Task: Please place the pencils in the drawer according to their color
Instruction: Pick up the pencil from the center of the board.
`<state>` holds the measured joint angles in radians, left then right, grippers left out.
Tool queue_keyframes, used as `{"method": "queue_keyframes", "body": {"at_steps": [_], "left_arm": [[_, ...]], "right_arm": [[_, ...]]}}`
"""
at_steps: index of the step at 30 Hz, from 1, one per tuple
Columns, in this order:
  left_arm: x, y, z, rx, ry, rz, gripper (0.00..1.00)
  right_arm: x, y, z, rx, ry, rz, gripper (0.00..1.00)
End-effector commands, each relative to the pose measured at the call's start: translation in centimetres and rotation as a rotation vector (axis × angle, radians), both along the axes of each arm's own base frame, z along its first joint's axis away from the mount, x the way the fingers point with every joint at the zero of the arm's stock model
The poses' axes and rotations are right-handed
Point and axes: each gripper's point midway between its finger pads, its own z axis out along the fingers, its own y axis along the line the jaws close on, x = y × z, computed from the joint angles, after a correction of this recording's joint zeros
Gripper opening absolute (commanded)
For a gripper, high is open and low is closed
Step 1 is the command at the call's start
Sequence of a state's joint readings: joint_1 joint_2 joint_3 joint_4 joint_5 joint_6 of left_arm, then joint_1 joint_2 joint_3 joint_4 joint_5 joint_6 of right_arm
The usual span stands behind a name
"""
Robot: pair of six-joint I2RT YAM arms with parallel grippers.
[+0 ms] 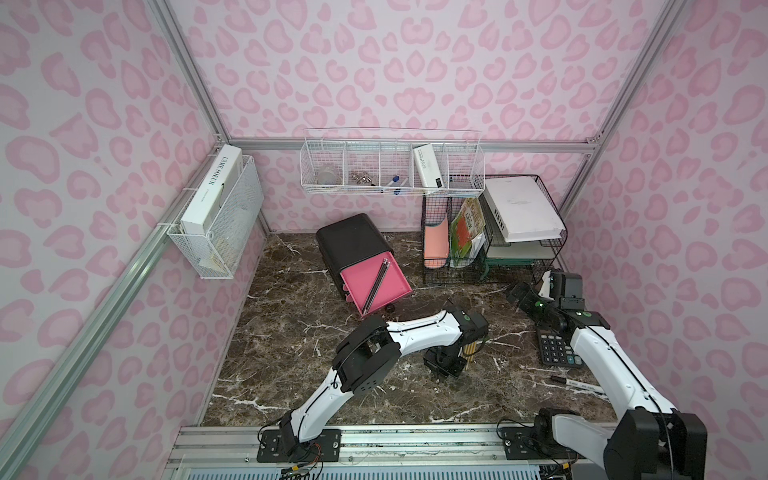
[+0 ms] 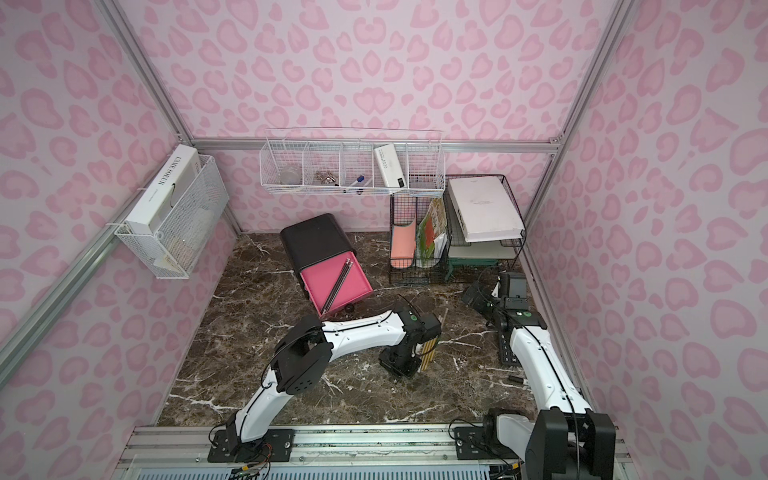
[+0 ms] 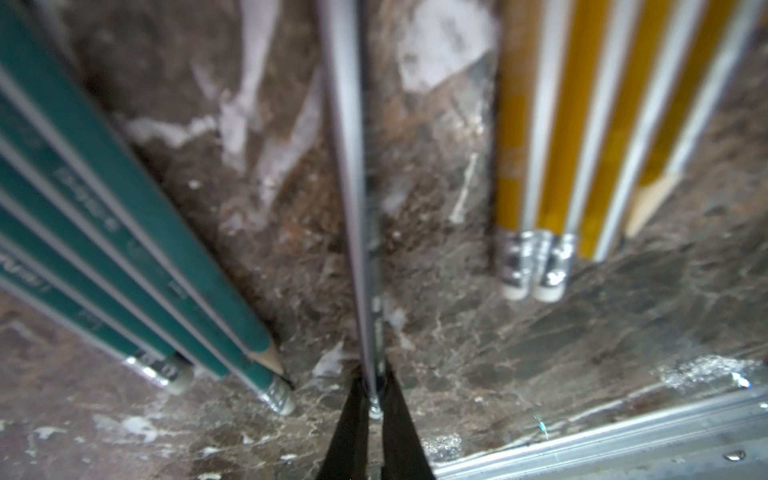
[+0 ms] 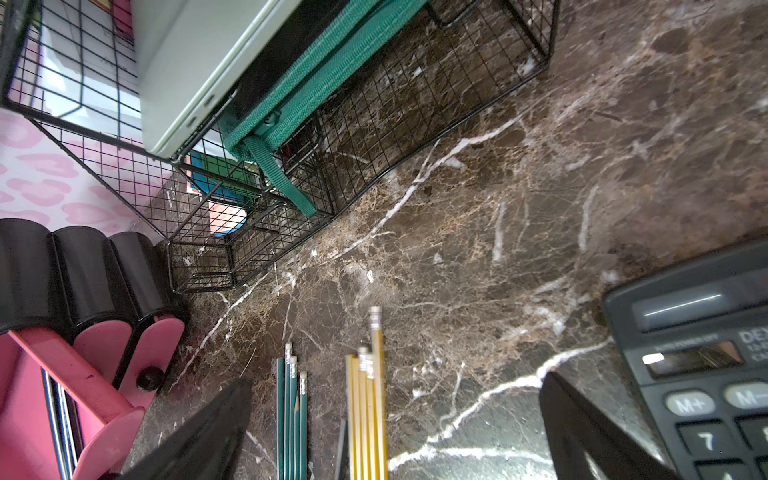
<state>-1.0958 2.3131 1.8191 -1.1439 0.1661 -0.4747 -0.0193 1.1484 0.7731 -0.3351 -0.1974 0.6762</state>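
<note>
My left arm reaches forward with the elbow raised and the wrist bent straight down, in front of the drawer (image 1: 395, 284) and to its right. My left gripper (image 3: 372, 376) is pinched on the end of a grey pencil (image 3: 347, 166) lying on the marble table (image 1: 291, 353), between green pencils (image 3: 124, 249) and yellow pencils (image 3: 557, 166). Two dark pencils (image 1: 376, 286) lie in the pulled-out drawer. My right gripper (image 1: 517, 296) hovers farther right of the drawer, jaws wide apart and holding nothing.

Top views: high over near edge, tilted down, facing far; both cover whole worktop (image 1: 270, 353).
Left wrist: very close over worktop, along grey pencil (image 3: 347, 166).
Right wrist: from right, angled far-left; yellow pencils (image 4: 365, 415) shared with left wrist.
</note>
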Motion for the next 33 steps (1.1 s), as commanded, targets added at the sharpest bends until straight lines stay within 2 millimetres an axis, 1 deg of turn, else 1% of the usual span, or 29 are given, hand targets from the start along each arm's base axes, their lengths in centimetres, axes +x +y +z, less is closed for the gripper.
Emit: {"method": "queue_keyframes", "body": {"at_steps": [1,5,11,14,17,25,30,33], "left_arm": [[1.0,-2.2,-2.3,-0.083,-0.034,-0.028,0.05],[1.1,-2.1,-2.0,-0.084,-0.037,-0.025,0.00],[1.2,-1.6,-1.7,-0.083,-0.036,-0.004,0.00],[1.4,-1.6,-1.1,-0.100,-0.042,0.008,0.00],[1.8,-1.9,-0.1,-0.127,-0.055,0.016,0.00],[3.2,-2.6,3.5,-0.211,-0.103,0.038,0.00],[3.8,-2.6,5.5,-0.236,-0.126,0.035,0.00],[4.5,-2.3,7.2,-0.252,-0.156,0.036,0.00]], "right_arm": [[0.1,0.1,0.1,-0.001,-0.008,0.008,1.00],[0.1,0.3,0.0,0.011,-0.007,0.011,1.00],[0.0,0.5,-0.6,0.023,0.001,0.015,1.00],[0.0,0.5,-0.8,0.026,0.002,0.017,1.00],[0.0,0.6,-1.0,0.029,0.006,0.018,1.00],[0.1,0.9,-1.7,0.043,0.022,0.031,1.00],[0.1,1.0,-1.9,0.050,0.028,0.035,1.00],[0.2,1.1,-2.0,0.056,0.029,0.037,0.99]]}}
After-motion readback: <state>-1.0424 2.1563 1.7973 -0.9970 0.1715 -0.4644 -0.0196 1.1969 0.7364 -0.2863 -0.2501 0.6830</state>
